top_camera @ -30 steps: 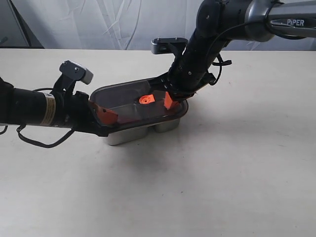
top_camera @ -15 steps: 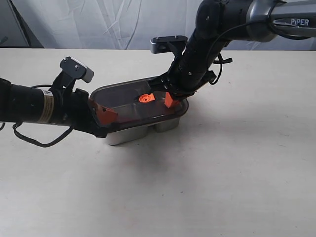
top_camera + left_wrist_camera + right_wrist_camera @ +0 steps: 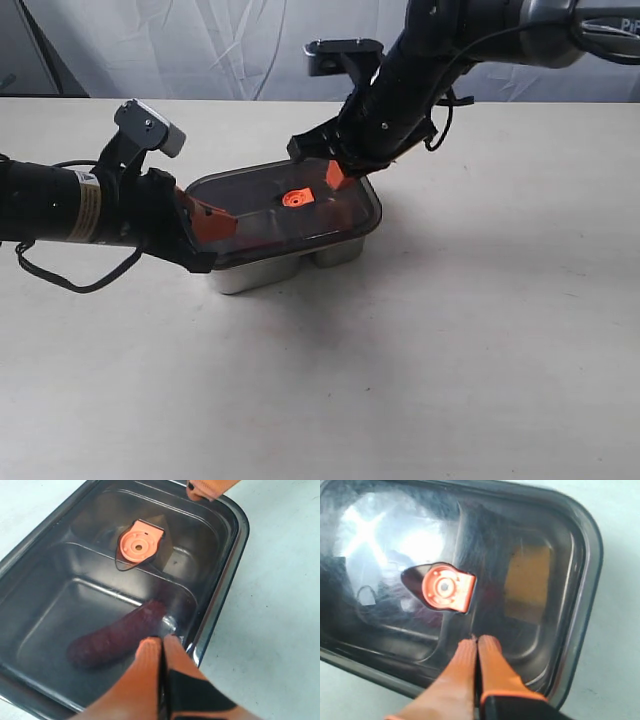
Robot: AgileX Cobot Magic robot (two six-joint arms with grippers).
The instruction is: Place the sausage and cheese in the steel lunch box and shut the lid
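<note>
A pale table (image 3: pixel 450 350) fills the exterior view. The right arm (image 3: pixel 440 50) comes in from 1 o'clock and bends down toward the middle. The left arm (image 3: pixel 60 205) lies low and reaches in from 9 o'clock.

Between them, a little toward 10 o'clock from the centre of the view, stands the steel lunch box (image 3: pixel 250 275). Its shiny wall shows along the 6 o'clock side. The dark see-through lid (image 3: pixel 250 215) lies on top of the box and covers both compartments. Whether it is pressed fully home cannot be told.

The sausage (image 3: pixel 117 637) is inside the box, under the lid, in the compartment at the 9 o'clock end, nearest the left gripper. It shows as a dark red curved shape through the smoky plastic. The cheese (image 3: pixel 527 582) is in the other compartment, at the 3 o'clock end, a dull yellow block seen through the lid.

The left gripper (image 3: pixel 161 640) is at the lid's 9 o'clock end, its orange fingers pressed together with nothing between them. The right gripper (image 3: pixel 476 641) is over the lid's 1 o'clock edge, its fingers likewise pressed together and empty.

The small orange valve tab (image 3: pixel 297 198) sits in the middle of the lid, between the two grippers.
</note>
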